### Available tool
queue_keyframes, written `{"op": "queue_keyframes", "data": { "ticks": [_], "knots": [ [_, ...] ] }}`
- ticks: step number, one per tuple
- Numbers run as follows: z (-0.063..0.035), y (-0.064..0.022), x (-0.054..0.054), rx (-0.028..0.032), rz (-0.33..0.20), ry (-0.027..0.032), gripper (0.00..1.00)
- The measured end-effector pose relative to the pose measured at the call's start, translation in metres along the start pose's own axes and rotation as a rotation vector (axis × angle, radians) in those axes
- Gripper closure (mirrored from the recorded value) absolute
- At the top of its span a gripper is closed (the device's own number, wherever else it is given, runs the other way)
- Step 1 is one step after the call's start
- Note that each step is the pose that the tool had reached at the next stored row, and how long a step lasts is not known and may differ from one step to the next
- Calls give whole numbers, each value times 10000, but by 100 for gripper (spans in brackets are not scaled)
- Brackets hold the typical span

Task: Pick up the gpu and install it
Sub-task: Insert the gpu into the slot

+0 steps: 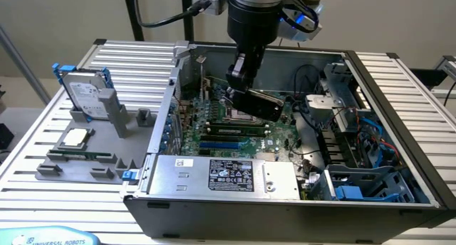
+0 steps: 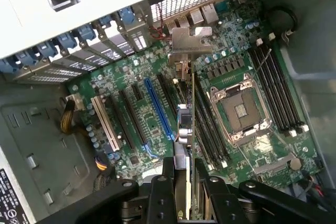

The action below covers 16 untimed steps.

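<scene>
The gpu (image 1: pixel 258 104) tight between fingers (image 2: pixel 168 188)

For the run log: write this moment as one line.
gripper: shut on gpu | gpu: held tilted above motherboard, not in a slot | location: inside open case

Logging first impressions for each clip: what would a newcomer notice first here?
The open computer case dominates, its green motherboard exposed. Over the board, the jaws grip the gpu, tilted, its silver bracket toward the case's rear slots. On the exterior view's left, a blue-framed hard drive stands upright on a grey holder.
</scene>
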<state>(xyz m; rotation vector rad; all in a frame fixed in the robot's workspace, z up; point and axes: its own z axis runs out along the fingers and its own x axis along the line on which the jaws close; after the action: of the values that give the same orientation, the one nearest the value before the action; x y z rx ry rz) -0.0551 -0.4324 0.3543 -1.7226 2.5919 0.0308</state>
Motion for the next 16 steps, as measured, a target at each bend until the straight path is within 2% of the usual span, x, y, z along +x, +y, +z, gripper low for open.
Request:
{"op": "queue_keyframes", "data": {
  "ticks": [4,5,12,16],
  "knots": [
    [22,0,1,89,-735,-50,73],
    [31,0,1,93,-921,-56,73],
    [132,1,5,48,-2121,-61,73],
    [200,6,17,30,-2433,-63,73]
  ]
}}
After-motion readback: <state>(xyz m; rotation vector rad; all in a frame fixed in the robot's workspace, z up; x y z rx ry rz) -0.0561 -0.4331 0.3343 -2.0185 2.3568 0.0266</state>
